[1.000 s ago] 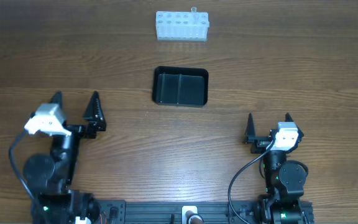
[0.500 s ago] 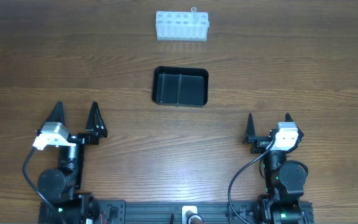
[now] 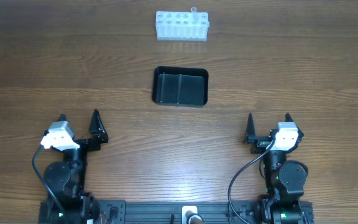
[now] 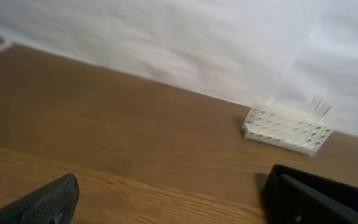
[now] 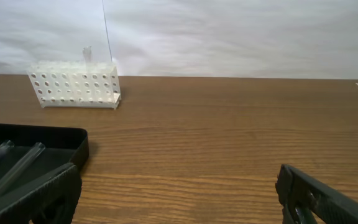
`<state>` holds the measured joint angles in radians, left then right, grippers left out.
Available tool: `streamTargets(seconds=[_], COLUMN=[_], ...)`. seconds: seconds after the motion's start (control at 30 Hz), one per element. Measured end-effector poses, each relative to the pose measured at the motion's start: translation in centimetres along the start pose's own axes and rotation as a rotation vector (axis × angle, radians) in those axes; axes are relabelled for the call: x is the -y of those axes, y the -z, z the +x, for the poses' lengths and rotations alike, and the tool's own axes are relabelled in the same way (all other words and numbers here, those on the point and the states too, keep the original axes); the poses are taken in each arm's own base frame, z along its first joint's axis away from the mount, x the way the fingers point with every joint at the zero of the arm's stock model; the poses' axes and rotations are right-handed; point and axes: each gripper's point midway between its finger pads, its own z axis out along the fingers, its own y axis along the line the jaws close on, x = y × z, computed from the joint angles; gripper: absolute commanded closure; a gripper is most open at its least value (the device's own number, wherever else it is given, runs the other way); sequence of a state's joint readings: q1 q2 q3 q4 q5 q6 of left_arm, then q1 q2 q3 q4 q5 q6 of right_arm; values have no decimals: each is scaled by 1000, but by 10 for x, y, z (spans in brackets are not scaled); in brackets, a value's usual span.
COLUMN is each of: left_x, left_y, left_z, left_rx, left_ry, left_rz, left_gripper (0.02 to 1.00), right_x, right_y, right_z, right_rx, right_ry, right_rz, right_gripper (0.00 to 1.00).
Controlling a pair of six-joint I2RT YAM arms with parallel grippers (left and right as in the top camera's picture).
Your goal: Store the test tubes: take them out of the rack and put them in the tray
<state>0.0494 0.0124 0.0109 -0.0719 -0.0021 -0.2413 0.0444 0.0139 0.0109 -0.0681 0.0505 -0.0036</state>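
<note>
A white test tube rack (image 3: 181,26) stands at the far middle of the table, with one clear tube (image 3: 194,10) upright near its right end. The black tray (image 3: 180,86) lies nearer, in the middle. In the right wrist view two clear tubes (image 5: 16,163) lie inside the tray (image 5: 42,132), with the rack (image 5: 74,84) behind it. My left gripper (image 3: 78,121) is open over bare wood at the near left, holding nothing. My right gripper (image 3: 268,126) is open at the near right, holding nothing. The left wrist view shows the rack (image 4: 288,127) far off.
A white wall (image 5: 229,31) rises behind the table's far edge. Bare wooden tabletop (image 3: 179,143) lies between both grippers and the tray.
My left gripper has drawn back toward its base and a little to the right, staying open. The right arm, rack and tray have not moved.
</note>
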Motion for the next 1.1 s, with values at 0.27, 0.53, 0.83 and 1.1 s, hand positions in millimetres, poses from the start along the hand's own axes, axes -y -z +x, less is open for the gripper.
streamTargets(seconds=[0.27, 0.53, 0.83, 1.1], left_x=[0, 0, 0, 0], left_y=[0, 0, 0, 0], left_z=[0, 0, 0, 0], left_rx=[-1, 0, 0, 0], left_ry=[-114, -138, -145, -145], left_rz=[-2, -2, -2, -2], left_gripper=[20, 20, 23, 20], right_x=[0, 0, 0, 0], right_y=[0, 0, 0, 0], right_z=[0, 0, 0, 0], right_rx=[0, 0, 0, 0], right_ry=[-1, -1, -1, 0], right_rz=[0, 0, 0, 0], right_gripper=[7, 9, 9, 9])
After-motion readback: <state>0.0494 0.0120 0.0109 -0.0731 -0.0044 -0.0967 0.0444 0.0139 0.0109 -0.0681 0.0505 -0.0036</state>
